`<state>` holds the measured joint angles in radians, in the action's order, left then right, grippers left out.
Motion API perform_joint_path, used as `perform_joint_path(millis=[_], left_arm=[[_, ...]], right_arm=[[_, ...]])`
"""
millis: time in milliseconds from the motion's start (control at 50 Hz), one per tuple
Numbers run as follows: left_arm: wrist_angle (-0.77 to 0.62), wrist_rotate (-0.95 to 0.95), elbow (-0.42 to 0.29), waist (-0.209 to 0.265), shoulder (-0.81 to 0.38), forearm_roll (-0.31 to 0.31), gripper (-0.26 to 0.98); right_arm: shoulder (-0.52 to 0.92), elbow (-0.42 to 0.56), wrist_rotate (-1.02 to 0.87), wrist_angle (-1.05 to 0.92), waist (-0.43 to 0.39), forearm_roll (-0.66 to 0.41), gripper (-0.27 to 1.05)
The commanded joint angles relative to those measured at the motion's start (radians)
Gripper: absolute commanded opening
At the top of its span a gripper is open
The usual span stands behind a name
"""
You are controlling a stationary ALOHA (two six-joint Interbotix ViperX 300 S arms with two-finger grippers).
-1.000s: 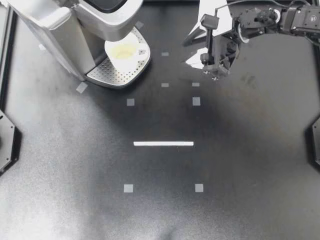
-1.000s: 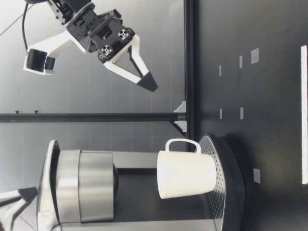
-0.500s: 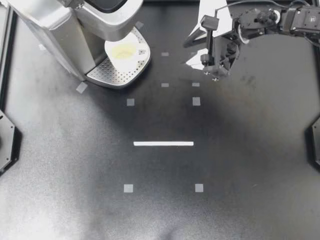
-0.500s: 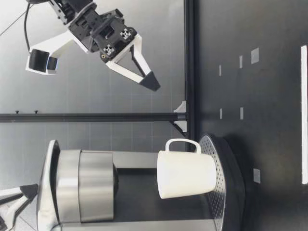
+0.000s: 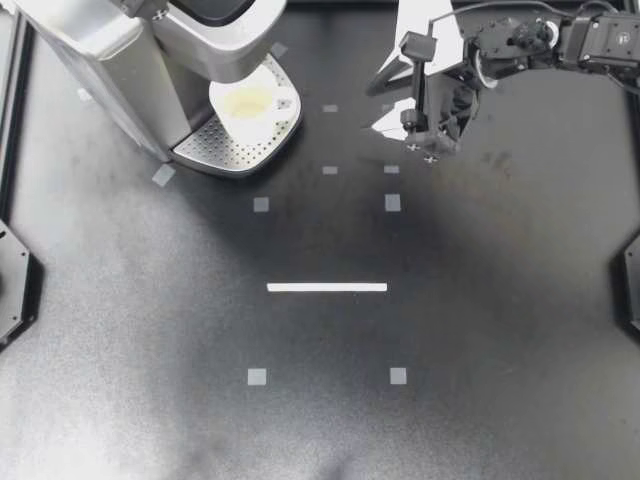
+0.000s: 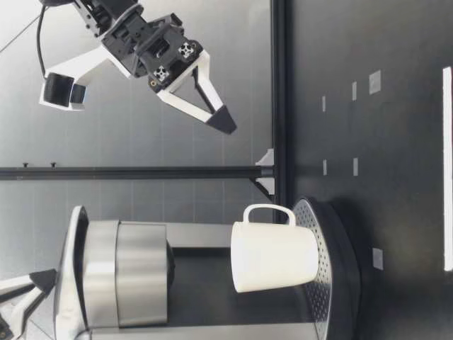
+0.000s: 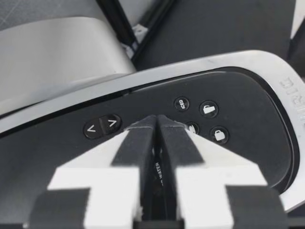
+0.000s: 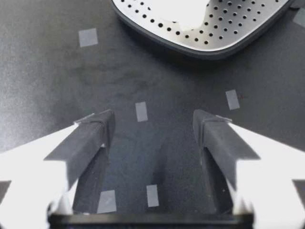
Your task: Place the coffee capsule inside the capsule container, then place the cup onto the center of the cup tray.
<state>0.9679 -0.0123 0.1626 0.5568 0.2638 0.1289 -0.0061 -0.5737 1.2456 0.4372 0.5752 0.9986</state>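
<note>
Black table (image 5: 480, 330), grey tape squares (image 5: 261, 204) dotted over it, one white strip (image 5: 326, 287) at mid-table.

Starting at the left gripper (image 7: 156, 126): fingers pressed together, nothing seen between them, tips down on the machine's dark panel (image 7: 248, 114) among the buttons. Barely in the top view at all, tucked over the machine (image 5: 120, 60) at the table's far left corner. Looks like a press on the lid, or just a rest on it; cannot tell which.

Over to the right gripper (image 5: 372, 107): fingers wide apart, empty, hanging well above the table near its far edge. Tape squares below it, tray ahead and well apart.

Outward now: cup (image 5: 247, 103) upright on the tray (image 5: 215, 152), under the spout, handle turned toward the right gripper in the low view. From above, seems set toward the machine side of the tray rather than dead centre. Hard to call.

Capsule nowhere in sight: not on the table, not in either gripper. Container not seen open from any angle.

Judging by all that: capsule likely inside already, lid down, first half done or just closing out. Second half apparently done too, cup set down and let go. Left over, at most: a nudge toward centre, then both arms clear of the machine.
</note>
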Motion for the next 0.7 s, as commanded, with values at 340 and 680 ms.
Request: perform_joint_path(millis=[340,680], left_arm=[[0.017,0.002,0.086,-0.006,-0.032,-0.051,0.12],[0.008,-0.026,0.002,-0.006,0.023,-0.049,0.12]], right_arm=[[-0.002,0.017,0.003,-0.006,-0.002,0.005,0.62],[-0.003,0.023,0.002,-0.008,-0.003,0.005,0.62]])
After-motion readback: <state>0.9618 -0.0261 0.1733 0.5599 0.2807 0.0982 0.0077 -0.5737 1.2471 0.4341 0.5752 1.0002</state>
